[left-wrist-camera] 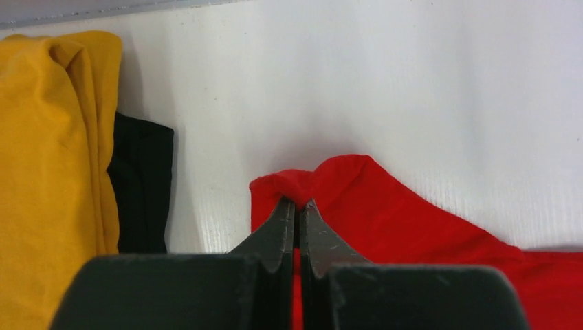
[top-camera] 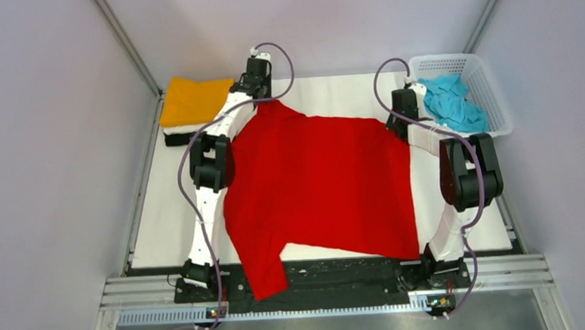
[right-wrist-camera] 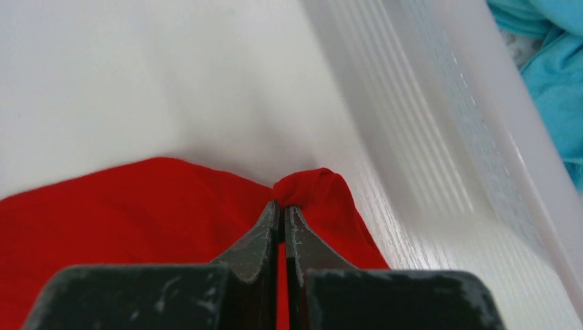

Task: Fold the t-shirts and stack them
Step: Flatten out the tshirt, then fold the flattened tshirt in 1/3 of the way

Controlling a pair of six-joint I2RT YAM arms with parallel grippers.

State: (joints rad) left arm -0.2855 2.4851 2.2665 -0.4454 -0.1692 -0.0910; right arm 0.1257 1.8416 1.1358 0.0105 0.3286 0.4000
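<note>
- Red t-shirt lies spread over the table between my arms, with one sleeve hanging past the near edge.
- My left tool is clamped on its far left corner, and my right tool pinches its far right corner.
- Beyond, the orange-yellow t-shirt tops a stack at far left, and the light blue t-shirt sits in the basket at far right.

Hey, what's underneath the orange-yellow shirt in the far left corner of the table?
A folded white shirt lies under the orange-yellow shirt, with a black shirt at the bottom. Only their near edges show; the rest is covered.
</note>
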